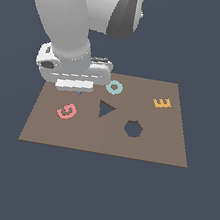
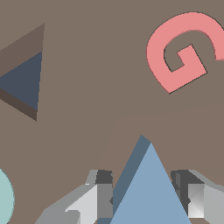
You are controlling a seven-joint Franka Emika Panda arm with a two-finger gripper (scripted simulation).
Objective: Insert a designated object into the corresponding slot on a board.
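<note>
The light-blue triangle piece [image 2: 151,192] sits between my gripper [image 2: 142,197] fingers [image 2: 98,199], which close against its sides. In the exterior view only a small tip of it [image 1: 80,93] shows under the gripper [image 1: 79,91], over the back left part of the brown board [image 1: 151,147]. I cannot tell whether the piece is clear of the board. The dark triangle slot [image 1: 105,109] lies a short way toward the exterior view's right of the gripper and nearer the front. It also shows in the wrist view [image 2: 24,81], apart from the piece.
On the board [image 2: 96,65] are a pink G [image 1: 67,110] [image 2: 186,50] just in front of the gripper, a teal ring [image 1: 114,87] [image 2: 4,197], an orange E [image 1: 162,103] at the back right, and a dark hexagon-like hole [image 1: 133,128].
</note>
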